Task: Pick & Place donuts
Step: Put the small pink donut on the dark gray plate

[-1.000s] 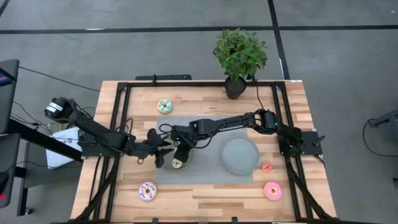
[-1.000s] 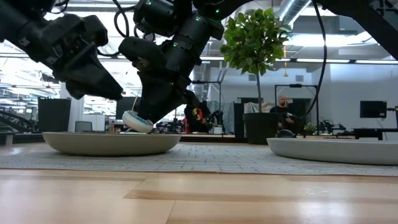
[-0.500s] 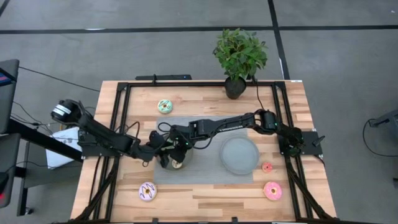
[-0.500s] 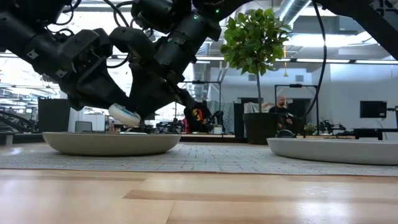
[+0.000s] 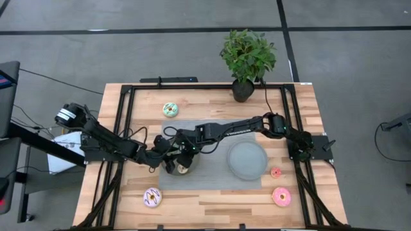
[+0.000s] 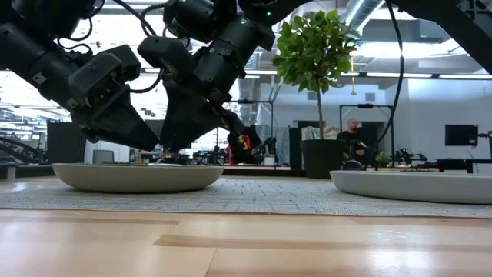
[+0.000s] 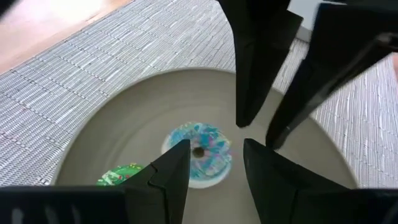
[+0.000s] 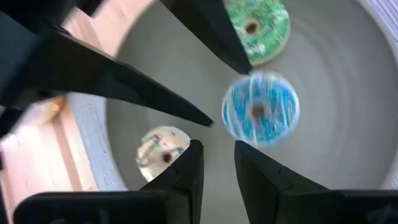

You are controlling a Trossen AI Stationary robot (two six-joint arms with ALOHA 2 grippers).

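Note:
Three tiny donuts lie flat in the left grey plate [image 6: 138, 177]: a blue one [image 7: 198, 152], a green one [image 7: 121, 176] and a yellow one [image 8: 160, 146]. My left gripper [image 7: 216, 144] hangs open just above the blue donut [image 8: 260, 109], a finger to either side. My right gripper [image 8: 218, 146], also open, hovers over the same plate from the table's right. In the high view both grippers [image 5: 166, 162] [image 5: 182, 157] cover most of that plate; only the yellow donut [image 5: 183, 169] shows there.
A second grey plate [image 5: 247, 160] sits on the grey mat's right half. On the wood lie a green donut [image 5: 170, 109], a purple-white one [image 5: 152, 197], a large pink one [image 5: 281, 196] and a tiny red one [image 5: 276, 172]. A potted plant [image 5: 247, 61] stands at the far edge.
The blue donut was above the left plate, tilted, between the two grippers; it now lies flat in the plate. My left gripper has moved down over the plate. Which gripper let the donut go, the frames do not show.

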